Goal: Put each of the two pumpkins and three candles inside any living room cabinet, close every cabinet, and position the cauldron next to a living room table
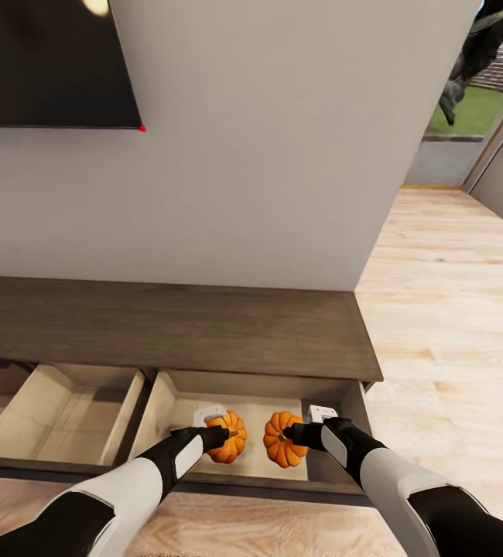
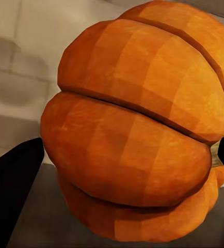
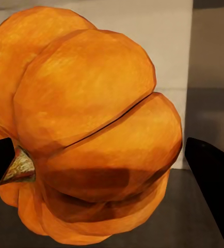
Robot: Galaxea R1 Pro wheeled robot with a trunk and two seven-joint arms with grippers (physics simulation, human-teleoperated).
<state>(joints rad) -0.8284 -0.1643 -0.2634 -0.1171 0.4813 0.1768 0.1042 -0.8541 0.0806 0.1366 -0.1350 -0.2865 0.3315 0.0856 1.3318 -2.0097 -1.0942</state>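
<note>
Currently both arms hold the pumpkins out above the right-hand open drawer (image 1: 176, 402) of the cabinet (image 1: 166, 325), which stands against the wall (image 1: 267, 155). Left gripper (image 1: 222, 435) sits at the left pumpkin (image 1: 232, 441); right gripper (image 1: 290, 433) sits at the right pumpkin (image 1: 281, 445). Both pumpkins are held above the drawer, close together but apart.

Left wrist view: pumpkin (image 2: 138, 134) between the two dark fingers (image 2: 14, 175); jaws spread to either side of it, with a sliver of light showing at the near finger. Right wrist view: same picture, pumpkin (image 3: 91, 129) between fingers (image 3: 210, 175), a visible gap on one side. I read both jaws as closed on their pumpkins, though contact on the far sides is hard to tell.

Two small whitish pieces show behind the pumpkins, over the same drawer; they are parts of my own grippers. The drawer beside it (image 1: 58, 402) is also open.

Risks from here:
- Letting go with a finger dragging a rib would roll a pumpkin or carry it over the drawer front.
- Pumpkins are round; a nudge could push one into the other.
- Wrists are above the drawer; a sideways lowering may catch the wall.
- Both drawers need closing; a pumpkin standing proud might jam the drawer.
</note>
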